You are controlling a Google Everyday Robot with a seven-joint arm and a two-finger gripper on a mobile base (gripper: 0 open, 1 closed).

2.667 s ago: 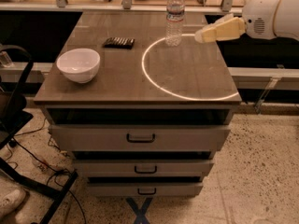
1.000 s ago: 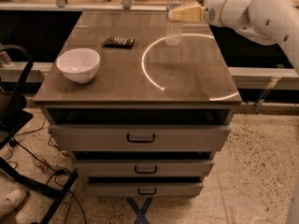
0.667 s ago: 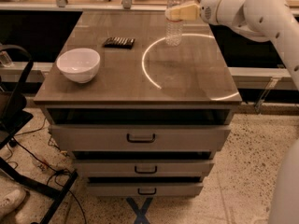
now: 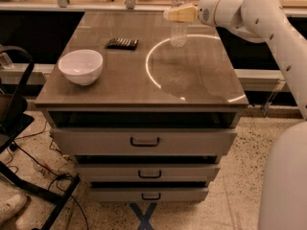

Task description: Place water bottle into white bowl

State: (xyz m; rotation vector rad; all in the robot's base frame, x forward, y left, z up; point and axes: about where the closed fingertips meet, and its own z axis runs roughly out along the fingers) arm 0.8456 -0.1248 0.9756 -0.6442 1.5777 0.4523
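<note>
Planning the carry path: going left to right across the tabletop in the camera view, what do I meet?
From the left: white bowl → dark flat object → water bottle, with the pincer at the bottle's upper part.

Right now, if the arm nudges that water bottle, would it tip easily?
Probably: the water bottle stands tall and narrow on the table, and the gripper is level with its upper half. It looks like clear plastic, so it is likely light.
</note>
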